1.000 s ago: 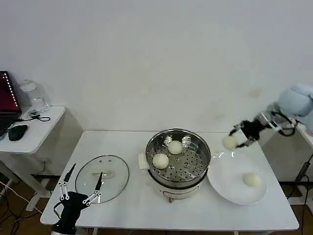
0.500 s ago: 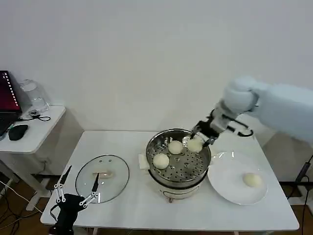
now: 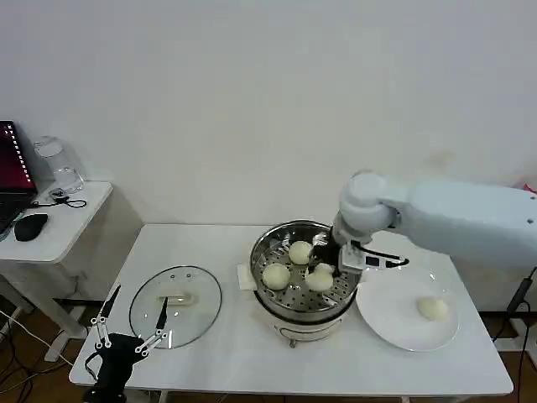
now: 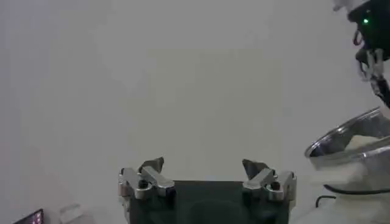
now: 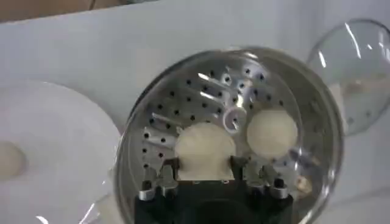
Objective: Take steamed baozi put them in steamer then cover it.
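The right gripper (image 3: 327,267) is reaching down into the steamer (image 3: 306,269), its fingers closed around a baozi (image 3: 320,280) that is sitting low over the perforated tray on the side nearest the plate (image 3: 409,306). The right wrist view is showing this grip more plainly: the held bun (image 5: 204,150) is lying between the two fingers (image 5: 169,169), pressed on both sides, with the holed tray beneath it. Whether the bun is already resting on the tray or just above it cannot be told.

From the head camera, two more baozi are lying in the steamer: one (image 3: 299,251) toward the back and one (image 3: 274,275) toward the lid side. The wrist view is showing just one of them (image 5: 271,133), beside the held bun and apart from it. A fourth baozi (image 3: 432,308) is waiting on the white plate, which is standing just beside the steamer on the right; in the wrist view it is showing as a pale shape (image 5: 11,159) at the picture's left edge.

The glass lid (image 3: 175,306) is lying flat on the table (image 3: 243,353), to the steamer's left. The left gripper (image 3: 131,342) is hovering at the near table edge by the lid, fingers spread wide and holding nothing; its own camera is showing the two fingertips (image 4: 150,167) well apart, with the steamer's rim (image 4: 350,137) off to one side.
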Available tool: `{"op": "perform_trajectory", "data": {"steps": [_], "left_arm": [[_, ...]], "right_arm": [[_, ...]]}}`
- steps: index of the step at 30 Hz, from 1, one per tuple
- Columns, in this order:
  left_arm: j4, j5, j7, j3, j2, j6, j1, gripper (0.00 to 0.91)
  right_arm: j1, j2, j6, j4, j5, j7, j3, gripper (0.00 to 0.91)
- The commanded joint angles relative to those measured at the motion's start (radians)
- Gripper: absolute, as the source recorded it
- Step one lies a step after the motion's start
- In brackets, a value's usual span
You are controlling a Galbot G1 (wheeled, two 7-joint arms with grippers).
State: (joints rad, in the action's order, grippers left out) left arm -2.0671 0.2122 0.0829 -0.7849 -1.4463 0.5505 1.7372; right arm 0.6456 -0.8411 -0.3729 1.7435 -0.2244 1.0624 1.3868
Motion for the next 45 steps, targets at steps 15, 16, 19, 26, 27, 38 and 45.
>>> {"op": "perform_trajectory", "data": {"steps": [15, 16, 19, 26, 27, 38, 45], "left_arm": [[0.017, 0.001, 0.003, 0.006, 0.001, -0.007, -0.021, 0.907], [0.017, 0.001, 0.002, 0.006, 0.001, -0.007, -0.021, 0.907], [0.019, -0.001, 0.001, 0.004, 0.004, -0.007, -0.021, 0.907], [0.020, -0.001, 0.004, 0.007, 0.003, -0.006, -0.021, 0.907], [0.020, -0.001, 0.005, 0.008, 0.003, -0.006, -0.021, 0.907], [0.015, -0.003, 0.013, 0.028, 0.005, -0.005, -0.031, 0.907], [0.019, -0.011, 0.015, 0.028, 0.018, -0.001, -0.029, 0.907]], "right_arm": [[-0.074, -0.011, -0.020, 0.070, -0.101, 0.004, -0.011, 0.625], [-0.075, -0.009, -0.019, 0.071, -0.103, 0.005, -0.010, 0.907], [-0.074, -0.006, -0.019, 0.078, -0.104, 0.009, -0.011, 0.907], [-0.063, 0.005, -0.017, 0.071, -0.096, 0.008, -0.021, 0.907], [-0.057, 0.007, -0.014, 0.067, -0.085, 0.008, -0.031, 0.907], [0.101, 0.049, 0.162, -0.263, 0.488, 0.032, -0.018, 0.907], [0.131, 0.147, 0.266, -0.426, 0.730, 0.057, 0.102, 0.907]]}}
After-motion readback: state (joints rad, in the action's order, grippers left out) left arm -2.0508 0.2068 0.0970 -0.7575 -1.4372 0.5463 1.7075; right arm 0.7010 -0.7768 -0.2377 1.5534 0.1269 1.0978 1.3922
